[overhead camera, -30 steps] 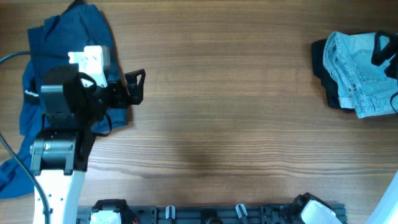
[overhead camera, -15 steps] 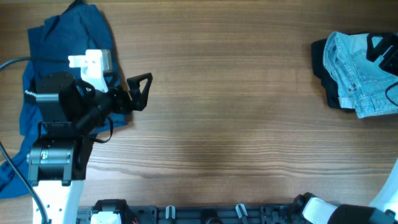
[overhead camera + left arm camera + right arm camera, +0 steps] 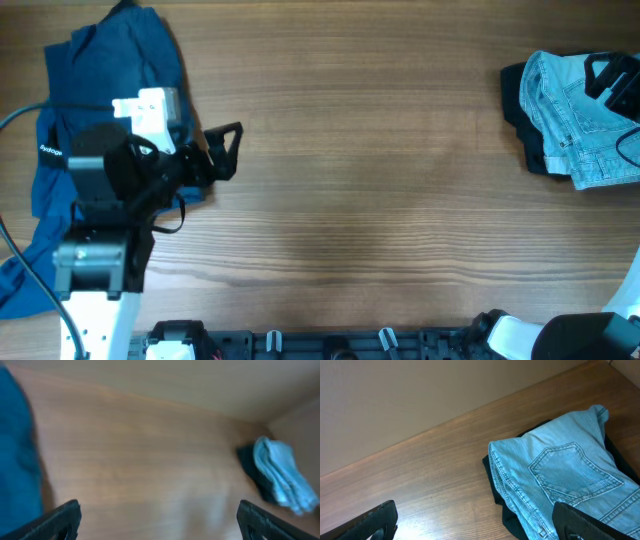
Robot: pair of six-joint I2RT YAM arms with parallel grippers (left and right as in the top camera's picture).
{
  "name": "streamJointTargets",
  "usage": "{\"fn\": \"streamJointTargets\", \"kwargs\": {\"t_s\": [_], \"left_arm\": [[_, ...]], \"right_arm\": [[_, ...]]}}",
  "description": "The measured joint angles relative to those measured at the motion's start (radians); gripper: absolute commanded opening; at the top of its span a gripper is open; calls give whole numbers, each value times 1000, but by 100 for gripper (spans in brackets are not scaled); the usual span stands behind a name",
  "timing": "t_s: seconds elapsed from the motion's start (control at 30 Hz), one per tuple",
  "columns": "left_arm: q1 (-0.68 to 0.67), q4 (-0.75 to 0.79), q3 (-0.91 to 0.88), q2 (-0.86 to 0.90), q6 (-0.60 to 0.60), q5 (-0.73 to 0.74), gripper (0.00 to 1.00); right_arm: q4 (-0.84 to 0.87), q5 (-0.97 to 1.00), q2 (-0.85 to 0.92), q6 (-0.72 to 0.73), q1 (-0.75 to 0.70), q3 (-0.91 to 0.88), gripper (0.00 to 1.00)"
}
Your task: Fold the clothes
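Note:
The clothes, a folded pair of light blue denim shorts [image 3: 572, 122], lie at the table's right edge on top of a black garment [image 3: 519, 100]. My right gripper [image 3: 603, 78] hovers over their far right part, open. In the right wrist view the shorts [image 3: 560, 467] show a back pocket, and the gripper [image 3: 480, 525] is spread wide, its right finger over the denim. My left gripper [image 3: 224, 150] is open over bare wood at the left, far from the shorts. In the blurred left wrist view that gripper [image 3: 160, 522] holds nothing, and the shorts [image 3: 281, 476] lie far off.
Dark navy garments [image 3: 95, 110] are heaped at the table's left under and behind the left arm, and show at the edge as a blue mass [image 3: 17, 460]. The black garment [image 3: 512, 515] sticks out under the shorts. Bare wooden tabletop [image 3: 380, 180] spans the middle.
The left arm has barely moved, and its gripper is still by the navy garments. The right gripper has shifted a little away from the right edge. Both stay open.

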Motion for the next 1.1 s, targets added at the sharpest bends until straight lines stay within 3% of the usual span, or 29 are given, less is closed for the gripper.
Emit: {"fn": "streamJointTargets", "kwargs": {"t_s": [0.03, 0.1, 0.17, 0.4, 0.7, 0.9, 1.1], "left_arm": [[0, 11, -20, -10, -2, -14, 100], [0, 227, -166, -94, -4, -79, 100], [0, 343, -307, -220, -6, -121, 100], [27, 590, -687, -592, -6, -228, 100], [41, 547, -884, -818, -6, -268, 100], [41, 449, -949, -894, -6, -272, 100], [41, 451, -949, -903, -6, -283, 100]], "right_arm": [[0, 0, 0, 0, 0, 0, 100], [0, 0, 1, 0, 0, 0, 100], [-1, 0, 1, 1, 0, 0, 100], [0, 0, 1, 3, 0, 0, 100], [0, 0, 2, 3, 0, 0, 100], [0, 0, 2, 3, 0, 0, 100], [0, 0, 2, 3, 0, 0, 100]]}}
